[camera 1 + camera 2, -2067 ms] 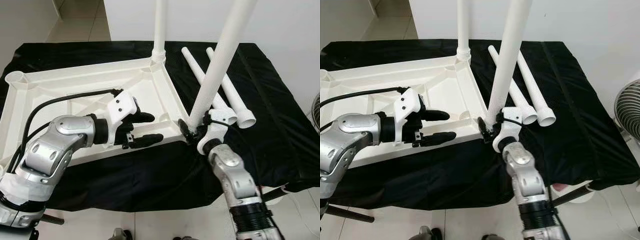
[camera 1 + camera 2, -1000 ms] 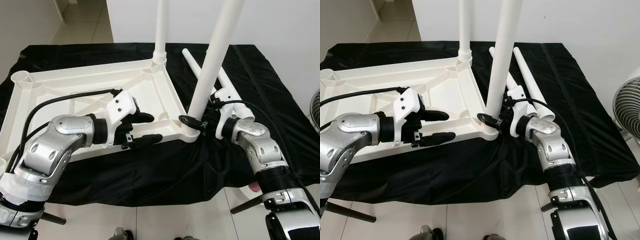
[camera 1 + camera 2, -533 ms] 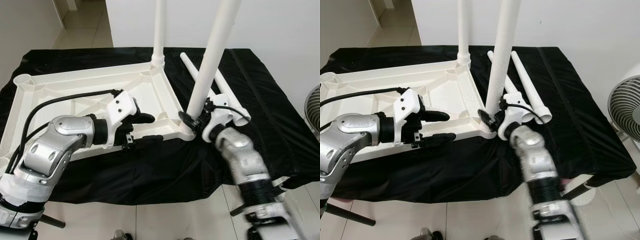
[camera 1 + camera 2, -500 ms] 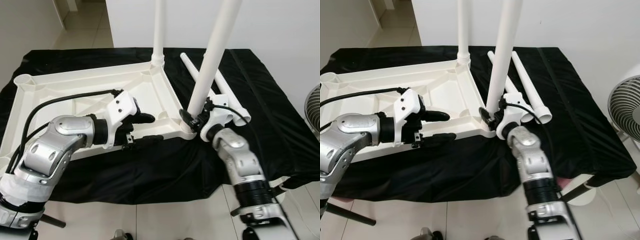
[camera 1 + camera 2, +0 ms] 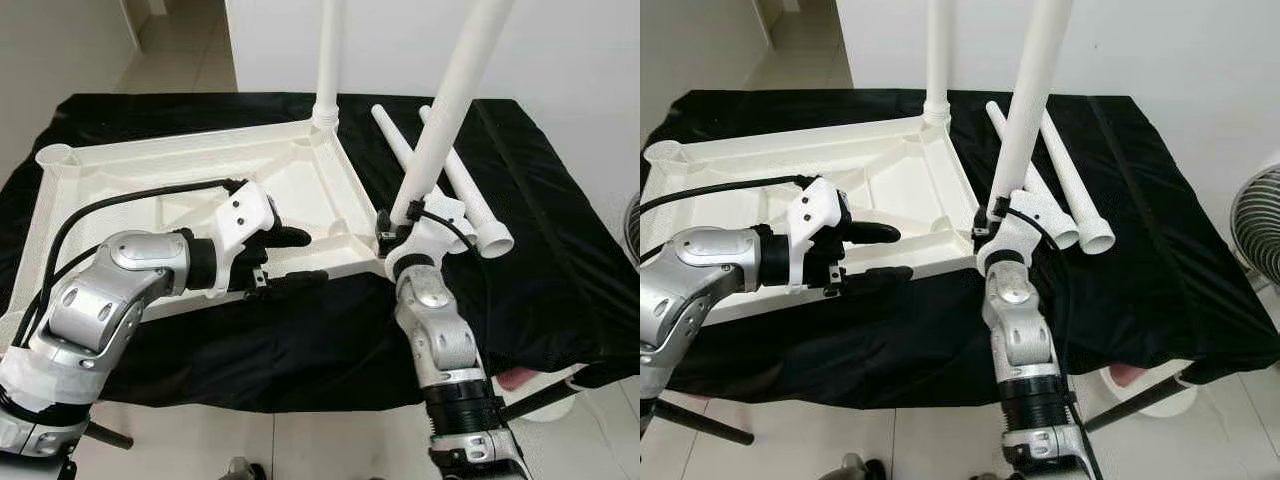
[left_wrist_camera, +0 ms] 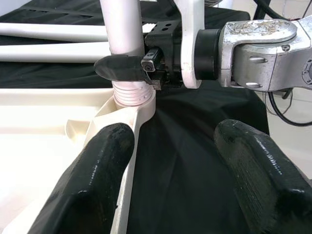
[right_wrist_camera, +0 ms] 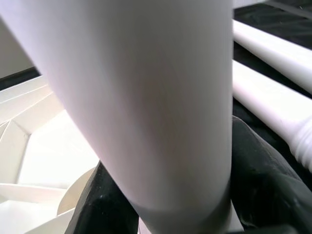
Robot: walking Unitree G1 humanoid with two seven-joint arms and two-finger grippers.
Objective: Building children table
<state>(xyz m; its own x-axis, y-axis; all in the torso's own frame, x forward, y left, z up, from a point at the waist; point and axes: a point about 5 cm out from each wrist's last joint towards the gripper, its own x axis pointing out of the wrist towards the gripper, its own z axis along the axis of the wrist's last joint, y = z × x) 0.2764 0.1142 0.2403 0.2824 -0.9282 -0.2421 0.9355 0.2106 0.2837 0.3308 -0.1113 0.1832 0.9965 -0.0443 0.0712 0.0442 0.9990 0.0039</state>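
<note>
Leg: white table leg [image 5: 440, 140] stands tilted in the near corner socket of the upturned white tabletop [image 5: 180, 190], its threaded foot just inside the right gripper [image 6: 127, 68], whose black fingers are pinched around the leg's base.
Left gripper: left gripper [image 5: 288, 258] has its fingers spread, straddling the tabletop's near rim, a short way to the left of the right gripper.
Cross-threading: the leg leans away from upright, so turning it from here may bite the thread crooked and jam.
Slip: the grip sits low on a long smooth tube; the top could swing and wrench the leg from the fingers.
Shift: with the left fingers not clamped, the tabletop may slide on the black cloth [image 5: 560, 250].
Spares: two loose legs [image 5: 470, 200] lie beyond the right gripper and could be knocked rolling.
Finished: far corner leg [image 5: 327, 60] stands upright.
</note>
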